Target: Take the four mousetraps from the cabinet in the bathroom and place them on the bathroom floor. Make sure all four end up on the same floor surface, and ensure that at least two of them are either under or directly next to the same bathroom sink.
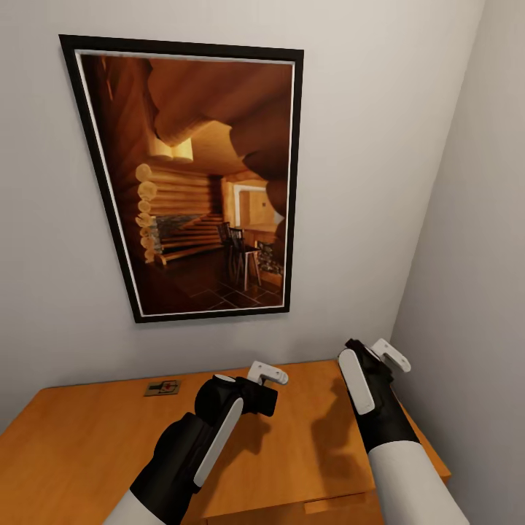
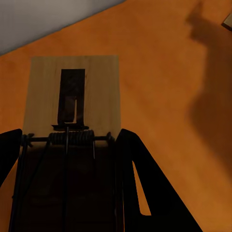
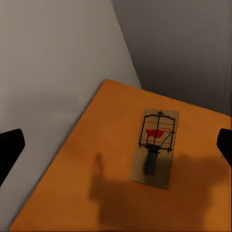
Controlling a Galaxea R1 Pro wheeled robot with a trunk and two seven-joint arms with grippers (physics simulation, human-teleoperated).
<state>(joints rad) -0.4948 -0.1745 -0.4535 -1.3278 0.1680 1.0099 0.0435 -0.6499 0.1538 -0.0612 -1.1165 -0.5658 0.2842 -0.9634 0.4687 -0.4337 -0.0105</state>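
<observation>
cabinet [image 1: 80, 445]: orange-brown flat wooden top spanning the near part of the head view, set into a corner of pale grey walls; a strip of drawer front shows at its near right edge.

mousetrap on the far left [image 1: 162, 388]: small tan board with a red spot, lying flat on the cabinet top close to the back wall, well apart from both grippers.

mousetrap under the left gripper [image 2: 72, 96]: tan board with a dark rectangular plate and coiled wire spring, lying between the two dark fingers in the left wrist view; the board's near half is in shadow. whether the fingers touch its edges cannot be told.

mousetrap at the corner [image 3: 155, 145]: tan board with dark wire frame and red spot, lying flat on the cabinet top near the far right corner, shown in the right wrist view with a gripper shadow falling just beside and over its near end.

left gripper [image 1: 264, 379]: black with white finger covers, hanging over the middle of the cabinet top, fingers set at a narrow gap about the width of a trap.

right gripper [image 1: 375, 364]: raised above the right end of the cabinet, fingers spread wide, holding nothing; dark fingertips [image 3: 9, 145] sit at opposite edges of the right wrist view.

framed picture [image 1: 197, 182]: black-framed log-cabin interior on the back wall above the cabinet.
</observation>
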